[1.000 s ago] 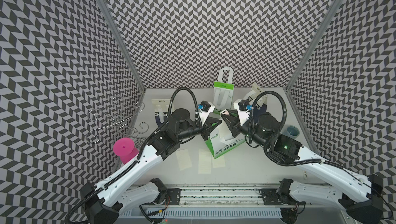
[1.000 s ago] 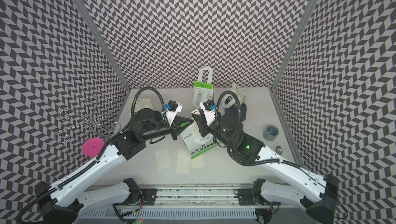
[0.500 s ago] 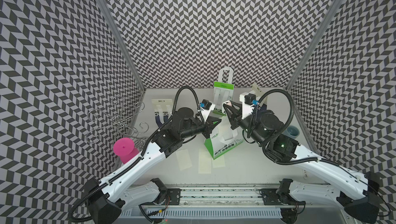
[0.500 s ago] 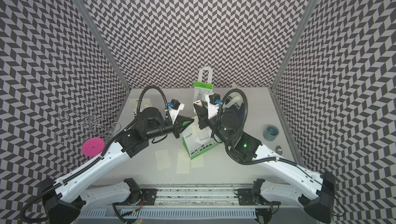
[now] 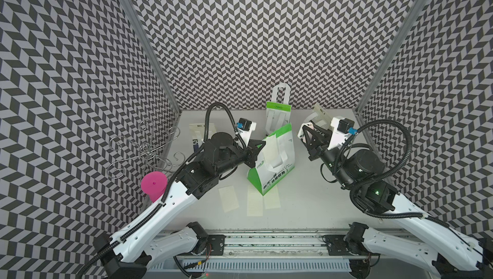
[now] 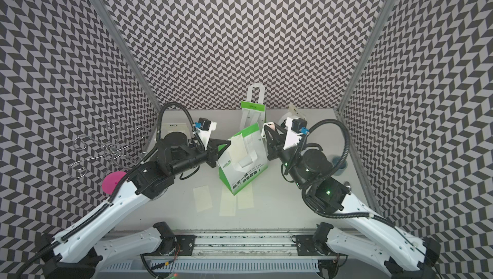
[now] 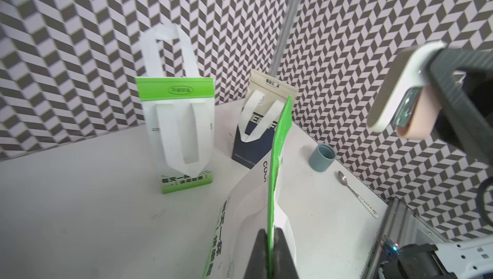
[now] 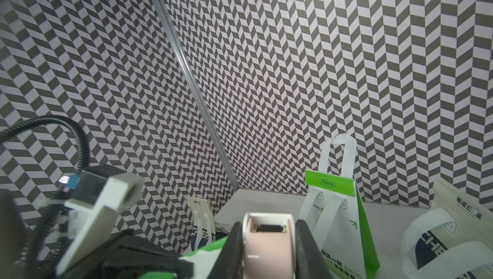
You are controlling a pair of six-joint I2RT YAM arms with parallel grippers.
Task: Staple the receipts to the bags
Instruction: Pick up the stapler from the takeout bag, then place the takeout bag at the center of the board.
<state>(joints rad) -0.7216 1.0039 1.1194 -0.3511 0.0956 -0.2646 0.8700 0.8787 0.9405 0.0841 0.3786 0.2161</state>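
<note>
Jaws pressed together on the left gripper (image 7: 270,248), pinching the green top rim of the tilted bag (image 5: 277,163) at the table's (image 5: 306,205) middle, with one receipt (image 5: 269,149) flat against its face. The right gripper (image 8: 268,235) clamps a pink-and-white stapler (image 7: 392,96) between its fingers, up in the air near that rim, not touching it. Three more receipts (image 5: 254,203) lie flat by the front edge. A second green bag (image 5: 277,117) stands at the back edge.
</note>
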